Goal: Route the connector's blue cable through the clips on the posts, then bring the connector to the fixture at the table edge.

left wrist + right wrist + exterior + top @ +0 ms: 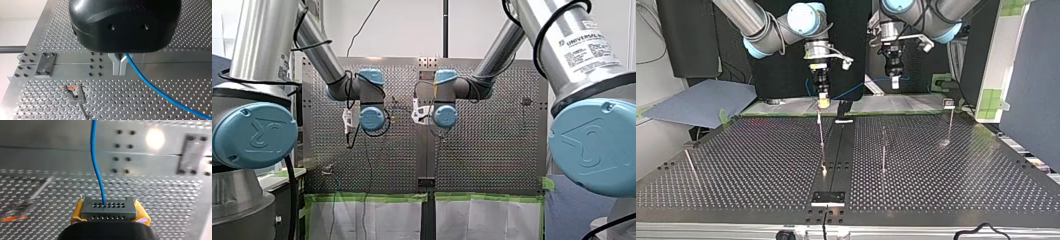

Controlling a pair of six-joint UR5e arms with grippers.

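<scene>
The connector (pixel 108 208) sits clamped between your R gripper's (pixel 110 213) yellow pads, above the table's far edge in the top view, with the blue cable (pixel 96 162) leaving its face. Your L gripper (pixel 119 71) looks pinched on the cable further along, prob. to hold the span taut for threading. Only the L wrist view shows a post clip (pixel 75 94) close up. Only the top view shows all the posts (pixel 821 131) and the edge fixture (pixel 827 198).

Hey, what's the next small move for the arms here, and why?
Probably lower the blue cable toward the post clip: my left gripper is shut on it, my right gripper holds the connector, and the span between them hangs free, in no clip yet.
</scene>
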